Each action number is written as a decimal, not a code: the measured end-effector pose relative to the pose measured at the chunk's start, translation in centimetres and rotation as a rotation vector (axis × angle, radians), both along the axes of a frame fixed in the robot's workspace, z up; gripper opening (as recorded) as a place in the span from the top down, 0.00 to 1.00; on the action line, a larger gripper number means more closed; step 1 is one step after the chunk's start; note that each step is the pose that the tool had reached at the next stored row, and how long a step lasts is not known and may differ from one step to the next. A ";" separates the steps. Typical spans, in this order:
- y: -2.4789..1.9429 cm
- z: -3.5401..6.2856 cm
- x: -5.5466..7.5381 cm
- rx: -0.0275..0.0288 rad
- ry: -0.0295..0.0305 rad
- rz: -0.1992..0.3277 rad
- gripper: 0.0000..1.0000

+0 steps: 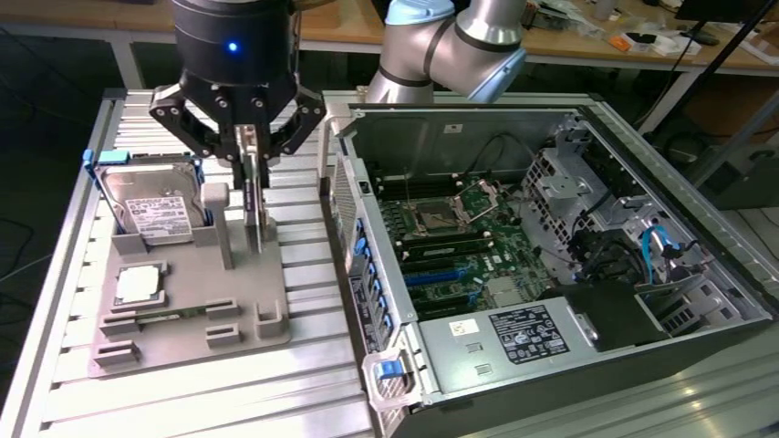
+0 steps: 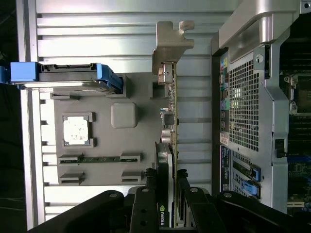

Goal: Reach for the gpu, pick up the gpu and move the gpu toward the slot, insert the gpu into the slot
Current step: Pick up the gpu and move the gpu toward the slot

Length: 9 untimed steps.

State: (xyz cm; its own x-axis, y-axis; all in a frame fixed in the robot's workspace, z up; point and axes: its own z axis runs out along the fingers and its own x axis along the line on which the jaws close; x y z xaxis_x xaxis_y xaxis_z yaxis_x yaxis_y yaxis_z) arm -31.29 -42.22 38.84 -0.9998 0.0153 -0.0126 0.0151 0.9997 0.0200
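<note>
Dark-grey and upright on its long edge, the gpu (image 1: pixel 255 208) (image 2: pixel 167 121) is pinched at its upper edge by the pincer (image 1: pixel 250 164) (image 2: pixel 165 177), just beside the open computer case (image 1: pixel 414 137), on the exterior view's left of it. Below the card, a grey holder plate (image 1: pixel 182 333) lies on the worktop (image 1: pixel 219 392) beside the case; whether the card touches the plate I cannot tell. Inside the case, the blue slot (image 1: pixel 439 272) sits on the green motherboard (image 1: pixel 487 242), well apart from the card.
</note>
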 end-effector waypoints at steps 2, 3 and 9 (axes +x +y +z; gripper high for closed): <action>0.00 0.50 0.0 0.0001 -0.0002 0.000 0.73; 0.00 0.75 0.0 0.0002 -0.0002 0.000 0.73; 0.00 2.42 0.0 0.0001 -0.0001 0.000 0.73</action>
State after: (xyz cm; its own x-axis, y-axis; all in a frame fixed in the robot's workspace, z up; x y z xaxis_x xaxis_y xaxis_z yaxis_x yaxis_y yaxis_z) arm -31.29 -42.22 41.26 -0.9998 0.0153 -0.0127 0.0150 0.9997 0.0201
